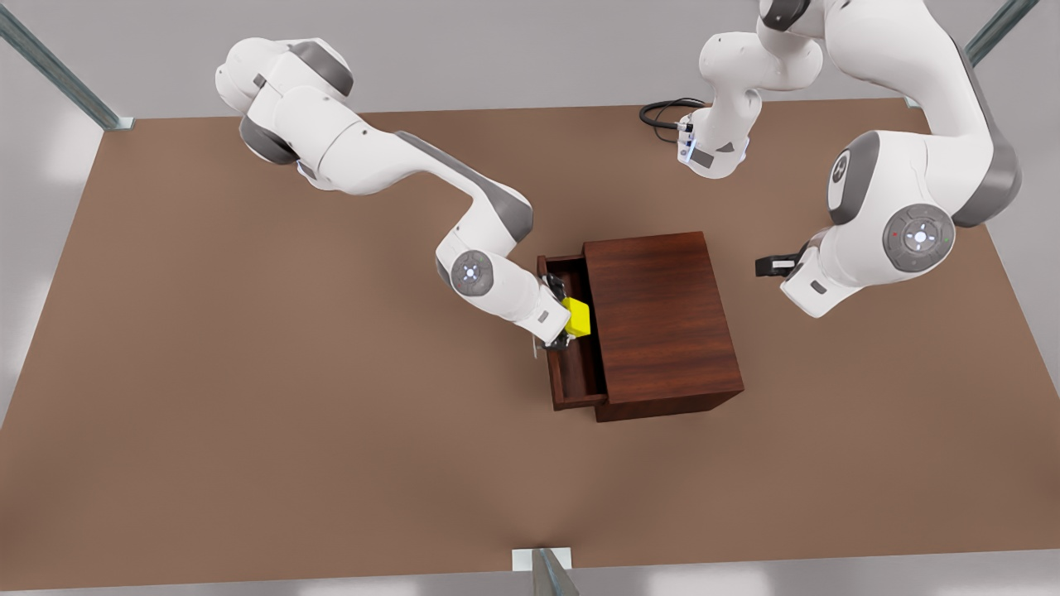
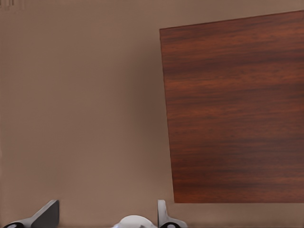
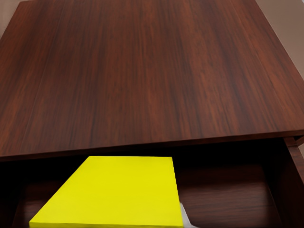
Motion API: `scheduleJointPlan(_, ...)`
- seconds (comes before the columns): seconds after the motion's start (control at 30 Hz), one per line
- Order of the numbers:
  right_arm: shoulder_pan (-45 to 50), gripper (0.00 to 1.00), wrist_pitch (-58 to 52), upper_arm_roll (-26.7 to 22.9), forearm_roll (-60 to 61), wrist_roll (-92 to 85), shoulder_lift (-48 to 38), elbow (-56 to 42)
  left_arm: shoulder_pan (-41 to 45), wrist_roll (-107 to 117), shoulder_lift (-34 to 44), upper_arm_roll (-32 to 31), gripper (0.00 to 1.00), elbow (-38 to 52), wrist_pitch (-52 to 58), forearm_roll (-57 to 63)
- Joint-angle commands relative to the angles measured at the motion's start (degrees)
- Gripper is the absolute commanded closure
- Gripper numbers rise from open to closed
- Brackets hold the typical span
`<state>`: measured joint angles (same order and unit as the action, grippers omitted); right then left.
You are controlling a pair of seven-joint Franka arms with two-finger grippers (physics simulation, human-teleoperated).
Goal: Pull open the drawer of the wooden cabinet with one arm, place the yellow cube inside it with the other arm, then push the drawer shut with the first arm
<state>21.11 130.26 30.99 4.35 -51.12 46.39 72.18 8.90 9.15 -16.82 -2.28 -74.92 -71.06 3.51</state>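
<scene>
The right claw (image 1: 566,324) is clenched on the yellow cube (image 1: 577,317), holding it over the open drawer (image 1: 573,389), close against the front edge of the cabinet (image 1: 662,319). In the right wrist view the cube (image 3: 116,192) sits just below that claw, with the cabinet top (image 3: 142,71) stretching away ahead of it and the dark drawer floor underneath.

The left claw (image 2: 107,221) waits well off to the other side of the cabinet, its fingers (image 2: 45,214) spread and holding nothing; only bare table (image 1: 248,372) lies below it, with the cabinet (image 2: 235,109) ahead and to one side.

The main risk, as I judge it, is the release. The cube hangs very near the cabinet's overhanging top, so letting go too high or too far forward could clip that edge and tip the cube onto the drawer wall or out onto the table. The drawer also looks only partly pulled out, leaving little room below the claw. A cube left leaning on the rim would then jam the drawer when it is pushed shut.
</scene>
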Motion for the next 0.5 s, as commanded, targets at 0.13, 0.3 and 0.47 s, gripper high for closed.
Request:
scheduleJointPlan(0.13,0.7,0.38,0.2,-0.1,-0.2,-0.4,0.8,0.0,0.1,-6.0,0.0,0.0,0.00,0.0,0.0,0.2)
scheduleJointPlan(0.3,1.0,0.00,0.2,-0.1,-0.1,-0.3,0.9,0.0,0.1,-5.9,-0.1,0.0,0.00,0.0,0.0,0.3)
scheduleJointPlan(0.47,0.9,0.00,-0.1,-0.1,-0.1,-0.4,0.5,-0.3,0.5,-5.0,-0.3,-0.2,0.08,0.9,0.0,0.2)
